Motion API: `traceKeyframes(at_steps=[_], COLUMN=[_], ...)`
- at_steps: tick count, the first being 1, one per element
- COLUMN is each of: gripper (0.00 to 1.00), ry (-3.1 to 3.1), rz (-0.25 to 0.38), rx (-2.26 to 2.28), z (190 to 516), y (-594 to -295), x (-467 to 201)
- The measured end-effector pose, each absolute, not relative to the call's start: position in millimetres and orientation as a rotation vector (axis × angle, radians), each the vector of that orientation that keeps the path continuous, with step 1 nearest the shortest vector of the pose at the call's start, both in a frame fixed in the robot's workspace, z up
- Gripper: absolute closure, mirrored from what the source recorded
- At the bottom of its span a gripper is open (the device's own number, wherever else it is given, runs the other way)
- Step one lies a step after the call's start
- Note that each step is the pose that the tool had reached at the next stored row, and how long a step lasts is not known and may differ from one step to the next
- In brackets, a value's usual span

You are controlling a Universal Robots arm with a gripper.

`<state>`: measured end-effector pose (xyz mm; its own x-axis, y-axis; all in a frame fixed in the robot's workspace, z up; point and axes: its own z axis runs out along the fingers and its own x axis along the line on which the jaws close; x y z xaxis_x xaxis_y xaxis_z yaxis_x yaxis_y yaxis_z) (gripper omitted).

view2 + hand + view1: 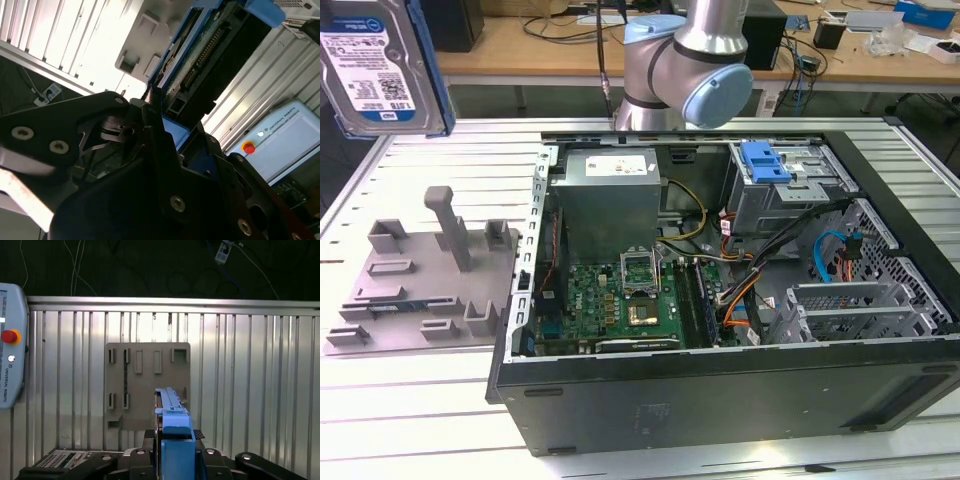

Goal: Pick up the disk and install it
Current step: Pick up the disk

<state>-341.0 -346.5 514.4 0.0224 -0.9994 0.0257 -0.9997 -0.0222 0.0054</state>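
Clamping gripper (175, 440): clenched on the disk (380, 62), which shows edge-on in the first wrist view.
Disk: held aloft over the grey fixture plate (415, 285), at the exterior view's left.
Computer case (720, 400): open, beside the plate.

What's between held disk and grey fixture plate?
The exterior view shows only bare table slats between the disk and the grey fixture plate; in the first wrist view the claw grips the disk.
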Motion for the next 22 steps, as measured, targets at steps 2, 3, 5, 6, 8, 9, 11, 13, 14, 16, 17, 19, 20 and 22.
traceKeyframes(at_steps=[2,3,5,6,8,9,11,13,14,16,17,19,20,22], gripper=[0.63,0.63,0.63,0.63,0.63,0.63,0.63,0.63,0.63,0.63,0.63,0.63,0.63,0.63], ry=[-2.181,-2.182,-2.182,-2.182,-2.183,-2.183,-2.183,-2.183,-2.183,-2.183,-2.183,-2.184,-2.183,-2.183], rz=[0.022,0.021,0.02,0.019,0.019,0.019,0.018,0.018,0.018,0.018,0.018,0.018,0.018,0.018], rx=[2.231,2.231,2.232,2.232,2.232,2.233,2.232,2.233,2.233,2.233,2.233,2.233,2.233,2.233], z=[514.4,514.4,514.4,514.4,514.4,514.4,514.4,514.4,514.4,514.3,514.3,514.3,514.4,514.4], y=[-350.8,-352.5,-356.2,-358.0,-361.1,-362.8,-367.1,-369.8,-371.1,-373.7,-374.8,-377.5,-378.6,-380.7], x=[-331.4,-328.1,-320.6,-316.7,-308.8,-304.4,-292.5,-284.7,-280.9,-273.3,-269.8,-261.1,-257.7,-250.6])
